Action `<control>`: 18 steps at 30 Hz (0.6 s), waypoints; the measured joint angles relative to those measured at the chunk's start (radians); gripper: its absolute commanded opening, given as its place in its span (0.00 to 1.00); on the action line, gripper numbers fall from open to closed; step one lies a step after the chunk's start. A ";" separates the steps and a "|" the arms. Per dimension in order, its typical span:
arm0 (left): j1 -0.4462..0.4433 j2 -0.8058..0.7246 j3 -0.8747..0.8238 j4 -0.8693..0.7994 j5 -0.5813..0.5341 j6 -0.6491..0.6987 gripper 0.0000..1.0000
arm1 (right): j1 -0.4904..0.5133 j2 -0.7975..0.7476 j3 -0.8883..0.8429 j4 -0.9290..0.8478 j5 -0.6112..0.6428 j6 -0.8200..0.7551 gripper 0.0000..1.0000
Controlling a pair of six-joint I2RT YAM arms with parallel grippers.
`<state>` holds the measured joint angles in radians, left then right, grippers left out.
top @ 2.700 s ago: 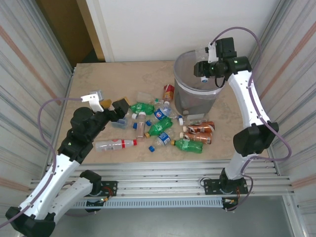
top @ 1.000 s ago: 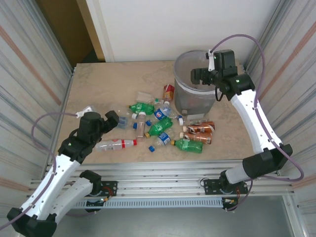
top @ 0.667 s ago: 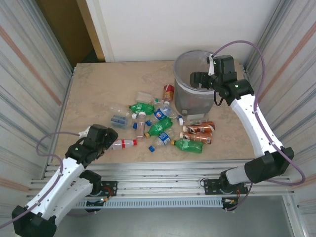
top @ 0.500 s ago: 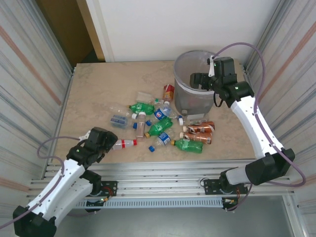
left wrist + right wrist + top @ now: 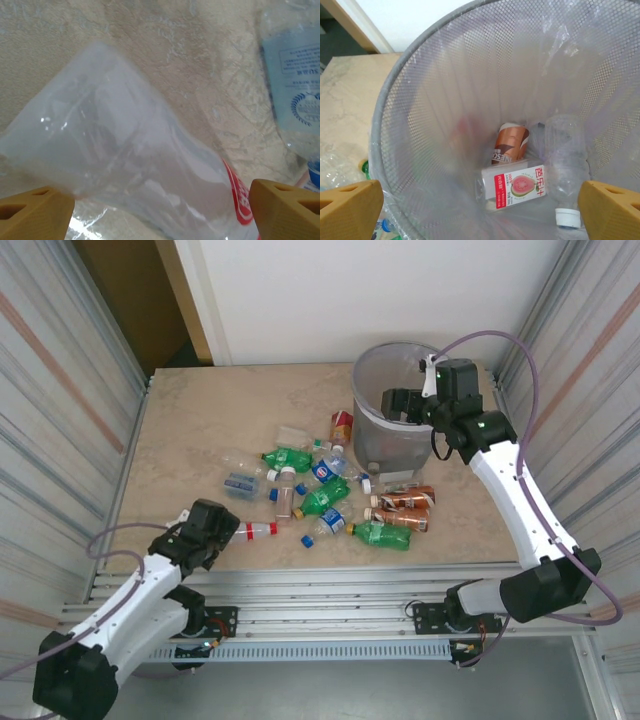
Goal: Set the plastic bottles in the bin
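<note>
Enclosing the scene are ribbed metal walls (image 5: 60,390) on both sides and a plain white back wall (image 5: 350,290), with a brown wooden panel (image 5: 120,300) in the far left corner. The table (image 5: 200,410) has a beige, marbled, stone-like top, and metal rails (image 5: 330,605) run along its near edge.

The bin (image 5: 372,430), grey mesh lined with a clear bag, stands at the far right of the table. The right gripper (image 5: 396,402) hangs over its mouth, fingers wide apart with nothing between them.

The left gripper (image 5: 215,532) sits low at the near left. Its fingers stand apart on either side of a red-banded bottle (image 5: 150,165) that lies on its side; whether they press it cannot be told.

Loose bottles (image 5: 330,495) lie scattered mid-table, just left of and in front of the bin: green ones, blue-labelled ones and a brown-labelled pair (image 5: 405,502).

Inside the bin lie a capped clear bottle (image 5: 564,165), a brown bottle (image 5: 510,145) whose label starts "NESC", and a red-and-white pack (image 5: 512,187) showing a cut guava and "100%".

A blue-labelled bottle (image 5: 295,75) beside the left gripper carries print too small to read.
</note>
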<state>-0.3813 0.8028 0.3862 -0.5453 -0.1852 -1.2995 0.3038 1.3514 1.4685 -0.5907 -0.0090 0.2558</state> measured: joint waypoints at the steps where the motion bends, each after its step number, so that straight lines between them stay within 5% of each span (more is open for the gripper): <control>1: 0.009 0.012 -0.001 0.012 0.003 0.000 0.90 | 0.000 0.000 0.000 0.000 -0.001 0.002 0.98; 8: 0.069 0.086 -0.002 0.071 0.021 0.002 0.86 | 0.000 -0.004 -0.001 0.000 -0.008 0.004 0.98; 18: 0.133 0.127 -0.009 0.132 0.031 0.021 0.64 | 0.005 -0.004 -0.001 0.000 -0.020 0.006 0.98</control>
<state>-0.2485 0.9302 0.3771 -0.4137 -0.1543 -1.2785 0.3084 1.3476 1.4677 -0.5911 -0.0292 0.2619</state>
